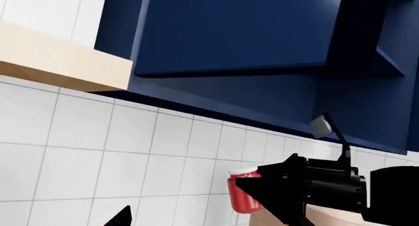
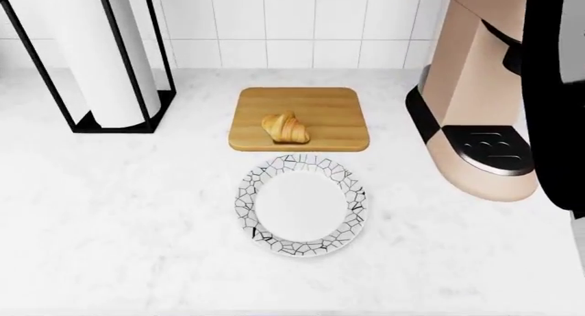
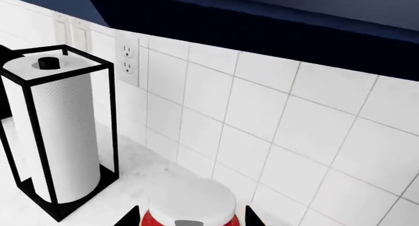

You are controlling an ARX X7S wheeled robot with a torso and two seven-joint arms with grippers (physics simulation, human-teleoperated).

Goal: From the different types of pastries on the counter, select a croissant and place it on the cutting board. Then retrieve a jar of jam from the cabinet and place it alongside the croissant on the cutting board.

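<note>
Between the black fingers of the right gripper [image 3: 190, 217] sits the small red jam jar with its white lid [image 3: 190, 202], clamped and carried in the air before the white tiled wall; the left wrist view shows the same jar [image 1: 244, 192] pinched at the right arm's tip. The left gripper is empty. Down on the white marble-look counter [image 2: 119, 213], the golden-brown ridged croissant [image 2: 286, 127] already lies on the light-brown wooden cutting board [image 2: 333, 110], at twelve o'clock from the white crackle-pattern plate [image 2: 301, 204]. Judging by this, jar delivery is under way; next it must descend beside the croissant, at three o'clock on bare wood.
</note>
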